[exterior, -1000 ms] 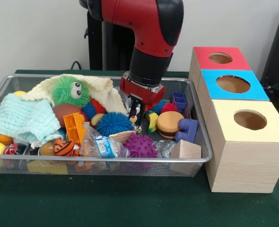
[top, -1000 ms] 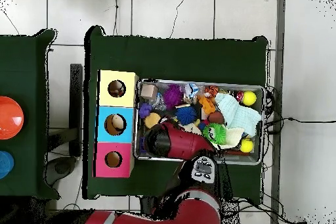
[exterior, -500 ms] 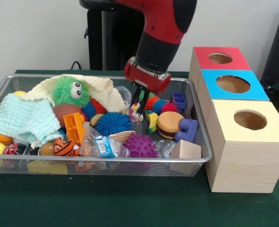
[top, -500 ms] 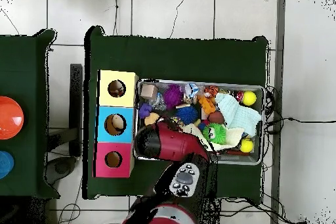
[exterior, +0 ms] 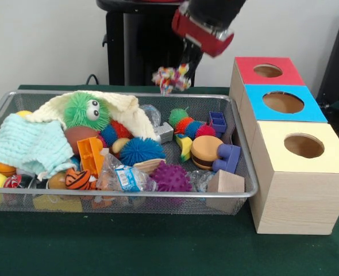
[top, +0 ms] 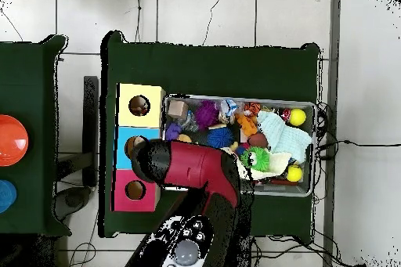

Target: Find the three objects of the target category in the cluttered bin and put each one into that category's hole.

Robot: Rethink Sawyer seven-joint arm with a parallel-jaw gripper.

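Observation:
My gripper (exterior: 184,69) is high above the far side of the wire bin (exterior: 129,195), left of the red-topped box. It is shut on a whitish lump with red, yellow and blue patches (exterior: 170,78), which hangs clear of the clutter. No other such lump shows in the bin. The hole (exterior: 303,145) in the yellow-topped box is at the near right and is dark and open. In the overhead view the red arm (top: 192,166) covers the gripper and the lump. The bin rim (top: 235,98) and the yellow box's hole (top: 139,105) show there.
The blue-topped box (exterior: 282,102) and the red-topped box (exterior: 268,70) stand behind the yellow one. The bin holds a green fuzzy toy with eyes (exterior: 86,110), a pale blue cloth (exterior: 29,144), spiky balls (exterior: 170,177), a burger toy (exterior: 206,150), a wooden block (exterior: 224,184) and a clear wrapper (exterior: 126,177).
The gripper has risen out of the bin with the confetti lump in it and moved up and to the right in the front view. The rest of the clutter stays put.

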